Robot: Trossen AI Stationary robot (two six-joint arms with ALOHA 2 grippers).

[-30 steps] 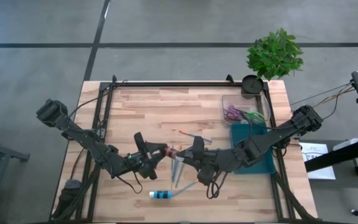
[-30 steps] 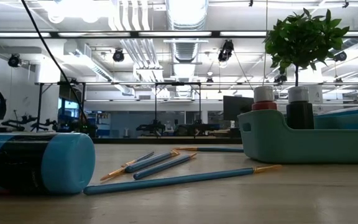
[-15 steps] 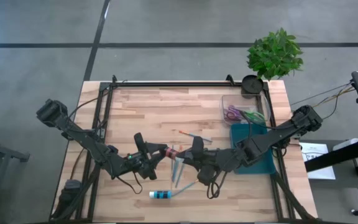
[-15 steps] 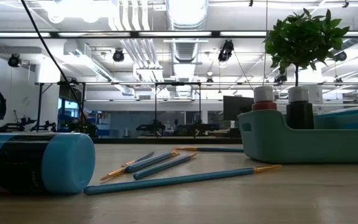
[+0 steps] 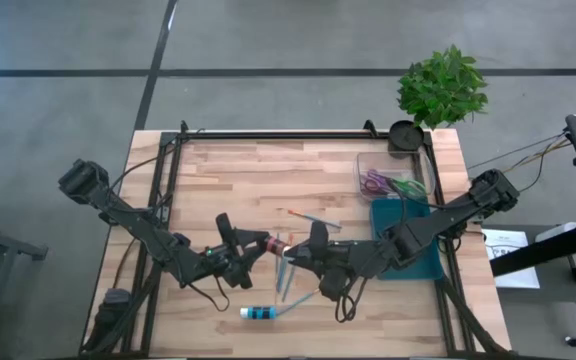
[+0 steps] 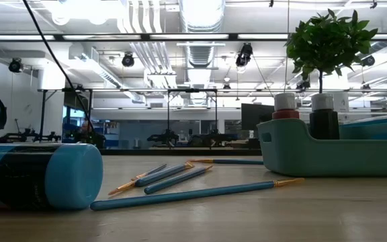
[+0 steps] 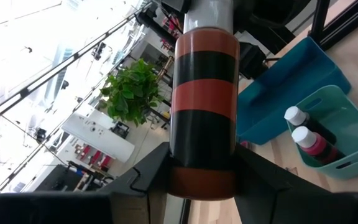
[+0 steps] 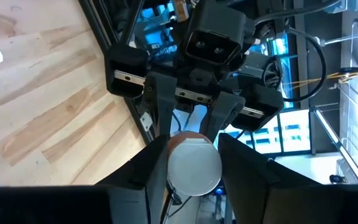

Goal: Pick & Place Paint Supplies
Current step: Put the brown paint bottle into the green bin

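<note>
A brown-and-black striped paint tube (image 5: 276,244) with a white cap is held off the table, between the two grippers, near the table's middle. My left gripper (image 5: 264,243) (image 7: 204,171) is shut on its brown tail end. My right gripper (image 5: 292,250) (image 8: 194,171) faces it and is shut on the cap end. A blue tube (image 5: 259,313) (image 6: 39,176) lies on its side near the near edge. Several blue-handled brushes (image 5: 288,276) (image 6: 180,176) lie flat beside it, and another (image 5: 303,215) lies farther back. No palette shows. My left gripper pinches the tube's brown bottom end (image 7: 202,177) between its two fingers, coming level from the table's left, along the tube. The tube points straight away from it, clear of the table. My right gripper has the white cap (image 8: 194,163) between its two fingers (image 8: 156,168), coming level from the table's right, end-on along the tube.
A teal bin (image 5: 408,245) (image 6: 334,149) holding white-capped bottles (image 6: 285,105) stands at the table's right side. Behind it are a clear tray (image 5: 388,183) with purple and green items, a black cup (image 5: 405,135) and a potted plant (image 5: 443,85). The far left of the table is bare wood.
My right arm has edged a little toward the table's left, closer to the left gripper and the tube it holds. The left arm and the things on the table have kept still.
</note>
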